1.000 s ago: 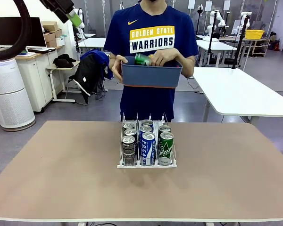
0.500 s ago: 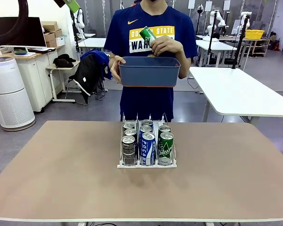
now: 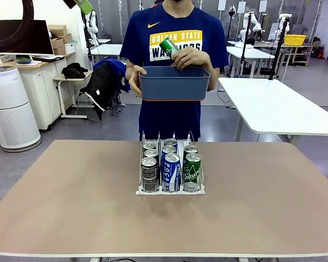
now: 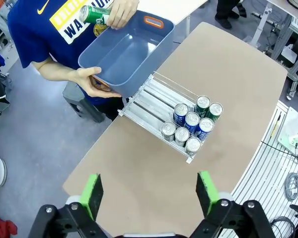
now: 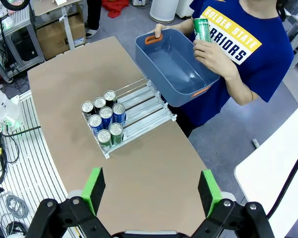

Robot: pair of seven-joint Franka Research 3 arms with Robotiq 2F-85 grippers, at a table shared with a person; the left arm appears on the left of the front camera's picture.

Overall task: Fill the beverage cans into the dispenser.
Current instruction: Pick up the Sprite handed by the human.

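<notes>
The dispenser [image 3: 169, 191] stands at the table's middle, with several beverage cans [image 3: 171, 170] in black, blue and green packed at the end of its three lanes nearest the robot. Across the table a person holds a blue-grey tub [image 3: 174, 84] in one hand and a green can [image 3: 169, 45] in the other, just above the tub. High above the table, my left gripper [image 4: 150, 193] is open and looks down on the dispenser [image 4: 151, 101] and its cans [image 4: 192, 126]. My right gripper [image 5: 151, 191] is open too, high over the dispenser [image 5: 144, 111].
The brown table [image 3: 71, 191] is bare around the dispenser. One green pad [image 3: 83, 5] of my left gripper shows at the top left. A white air purifier [image 3: 10, 106] and a white side table [image 3: 279, 106] stand off the table's far corners.
The person has lifted the green can out of the tub to chest height. My left arm has risen further out at the picture's top left.
</notes>
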